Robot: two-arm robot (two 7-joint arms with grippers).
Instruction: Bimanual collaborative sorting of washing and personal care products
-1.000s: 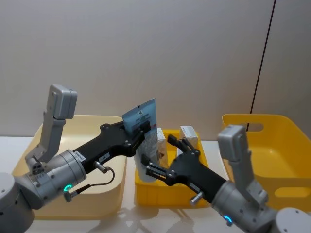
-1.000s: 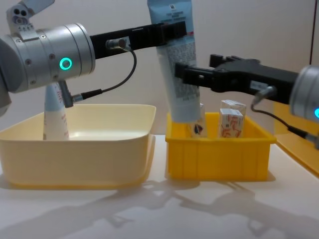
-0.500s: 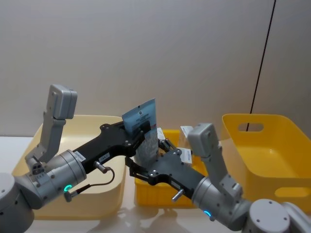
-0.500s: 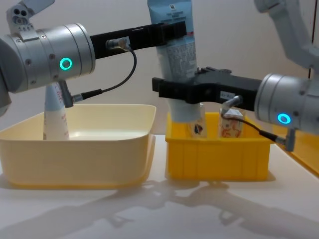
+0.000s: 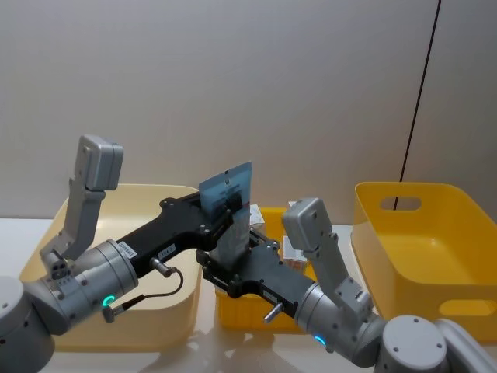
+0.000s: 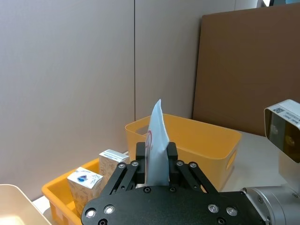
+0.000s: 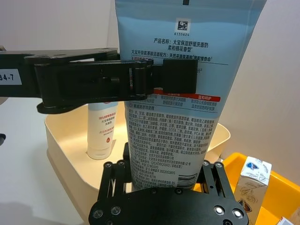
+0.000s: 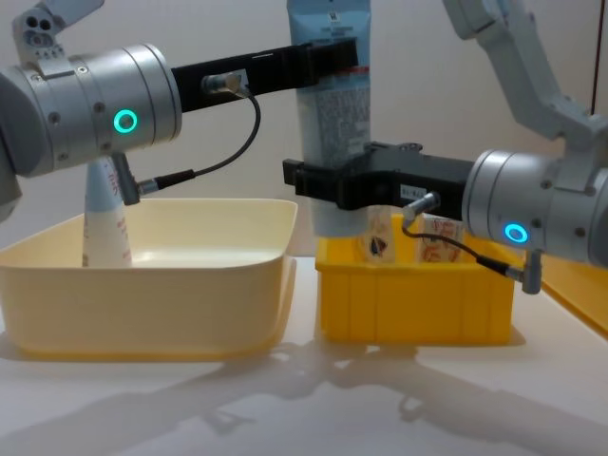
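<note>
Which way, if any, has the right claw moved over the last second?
Yes. In the chest view the right claw slid leftward: its tip was inside the small yellow bin's left wall, now it is past it, clasping the pale-blue tube.

Left gripper [image 5: 231,203] clamps the pale-blue tube [image 5: 226,185] just under its crimped top end, tube roughly upright. Right gripper [image 5: 233,263] sits on the tube's lower part, over the small yellow bin [image 5: 256,312]. Cream tub [image 5: 147,190] on the left, large yellow bin [image 5: 435,241] on the right.
</note>
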